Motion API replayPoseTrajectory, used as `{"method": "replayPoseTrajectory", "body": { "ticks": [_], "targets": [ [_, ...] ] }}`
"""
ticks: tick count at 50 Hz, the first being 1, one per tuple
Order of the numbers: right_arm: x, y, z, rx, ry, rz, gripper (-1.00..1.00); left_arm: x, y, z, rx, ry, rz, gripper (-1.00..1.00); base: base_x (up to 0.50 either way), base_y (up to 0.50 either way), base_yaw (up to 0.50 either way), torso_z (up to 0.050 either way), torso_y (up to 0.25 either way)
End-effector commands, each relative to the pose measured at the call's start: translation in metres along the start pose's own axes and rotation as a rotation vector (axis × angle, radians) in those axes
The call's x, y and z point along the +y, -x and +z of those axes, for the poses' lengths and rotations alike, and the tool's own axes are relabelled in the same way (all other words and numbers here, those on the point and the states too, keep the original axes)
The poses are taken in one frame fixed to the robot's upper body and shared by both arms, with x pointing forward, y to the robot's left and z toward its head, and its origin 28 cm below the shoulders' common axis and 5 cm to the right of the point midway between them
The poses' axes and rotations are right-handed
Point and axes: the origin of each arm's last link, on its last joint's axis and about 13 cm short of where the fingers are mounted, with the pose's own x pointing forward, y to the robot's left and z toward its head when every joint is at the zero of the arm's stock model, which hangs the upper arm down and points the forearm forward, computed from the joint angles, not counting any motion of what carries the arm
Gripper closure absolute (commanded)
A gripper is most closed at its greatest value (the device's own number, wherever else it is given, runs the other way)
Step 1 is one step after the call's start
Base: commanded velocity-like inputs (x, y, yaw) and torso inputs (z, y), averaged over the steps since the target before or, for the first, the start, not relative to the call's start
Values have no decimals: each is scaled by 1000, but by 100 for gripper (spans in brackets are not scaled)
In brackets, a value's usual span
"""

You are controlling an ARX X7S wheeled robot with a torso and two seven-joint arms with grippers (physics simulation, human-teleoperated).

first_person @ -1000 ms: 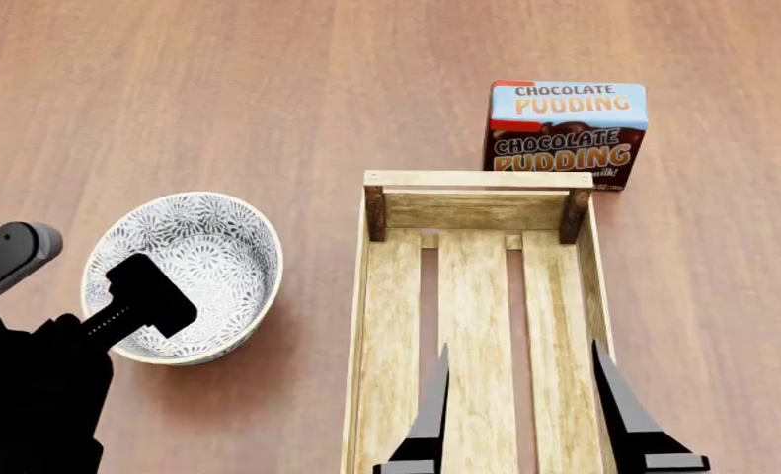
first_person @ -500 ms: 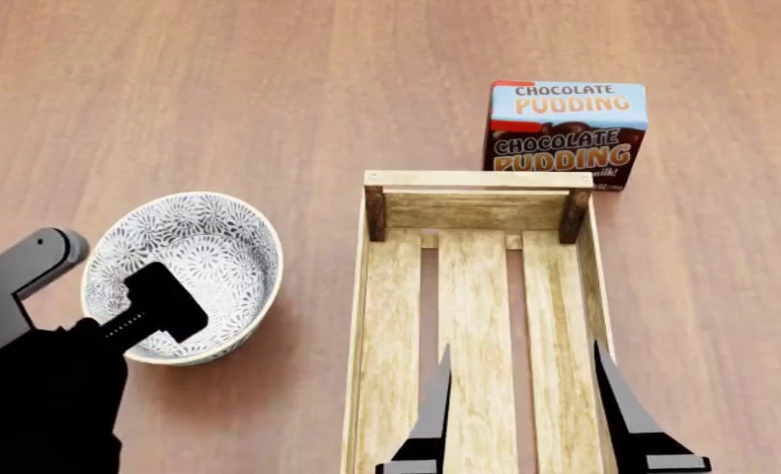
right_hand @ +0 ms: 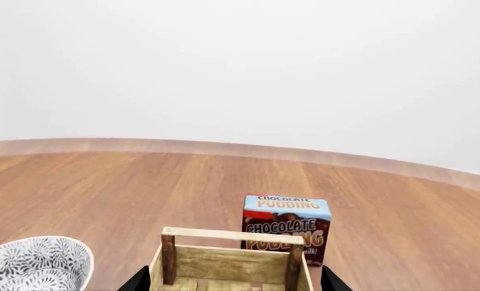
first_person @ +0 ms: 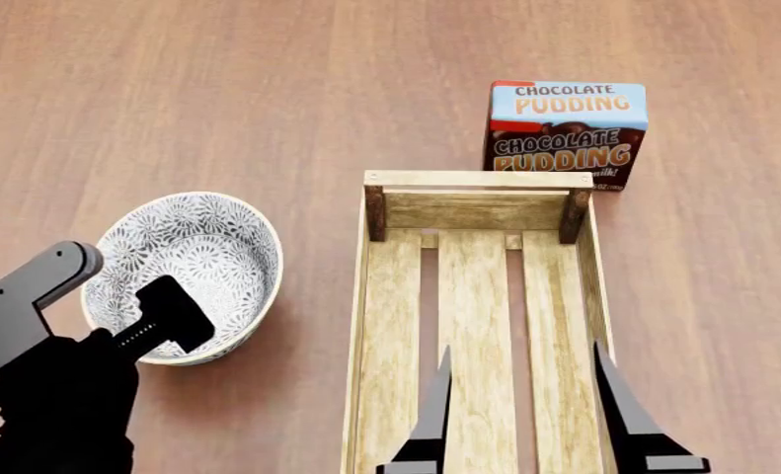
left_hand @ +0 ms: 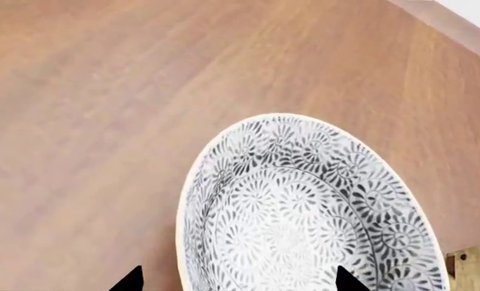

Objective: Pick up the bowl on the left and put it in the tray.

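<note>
The bowl (first_person: 193, 259), white with a grey-blue floral pattern, sits upright on the wooden table left of the tray (first_person: 359, 326). My left gripper (first_person: 107, 306) is open and straddles the bowl's near-left rim: one finger (first_person: 173, 316) is inside the bowl and the other stands outside it. In the left wrist view the bowl (left_hand: 297, 212) fills the space ahead of the left gripper (left_hand: 240, 282), with the rim between the two tips. My right gripper (first_person: 528, 425) hangs open over the near half of the tray, holding nothing. The right wrist view shows the tray (right_hand: 232, 236) and the bowl (right_hand: 33, 264).
A chocolate pudding box (first_person: 568, 133) stands just beyond the tray's far right corner; the right wrist view shows the pudding box (right_hand: 287, 227) behind the tray. The table's far edge and a white wall lie beyond it.
My left gripper has shifted slightly right and nearer while its wrist turned, so the outer finger now stands closer to the bowl's rim. The bowl, tray and right arm have not moved.
</note>
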Motion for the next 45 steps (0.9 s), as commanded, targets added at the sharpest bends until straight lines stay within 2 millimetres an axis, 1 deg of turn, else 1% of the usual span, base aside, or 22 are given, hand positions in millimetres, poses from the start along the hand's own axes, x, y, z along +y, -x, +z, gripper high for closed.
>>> {"method": "replayPoseTrajectory", "body": {
  "ticks": [1,25,26,45],
  "targets": [
    [-1,-1,-1,-7,-13,8,-100,-1,-8,-9,18,10,-18,-100,0,0,0,0,0],
    [-1,-2,-2,-4,-12,8,-100,1,-18,-13,37,18,2,-100,0,0,0,0,0],
    [-1,-2,-2,-4,-13,8,-100,1,-18,-14,38,19,3,100,0,0,0,0,0],
    [0,-2,-3,-3,-15,11,-100,1,-16,-13,35,29,14,100,0,0,0,0,0]
  ]
}}
